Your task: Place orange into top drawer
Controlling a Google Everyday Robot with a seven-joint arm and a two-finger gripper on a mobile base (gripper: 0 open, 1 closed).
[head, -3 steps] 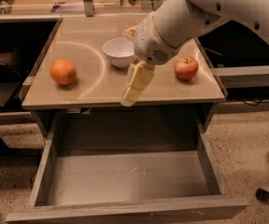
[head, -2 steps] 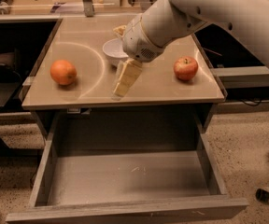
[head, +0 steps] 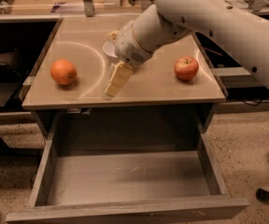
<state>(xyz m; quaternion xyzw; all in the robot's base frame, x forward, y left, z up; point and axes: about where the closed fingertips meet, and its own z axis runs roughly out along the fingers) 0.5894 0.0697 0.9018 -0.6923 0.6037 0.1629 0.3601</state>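
On table, near its left edge, orange sat untouched, well apart from hand, which hung mid-table near white bowl; hand was fully open. Below, top drawer stood pulled out. You likely needed to swing toward orange, centre over it, descend straight.

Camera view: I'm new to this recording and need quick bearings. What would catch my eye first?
The big white arm reaches in from the upper right, its claw hanging over the middle of the tabletop. Next come the orange at the table's left and a red apple at its right. Below, the top drawer stands pulled wide open with nothing in it.
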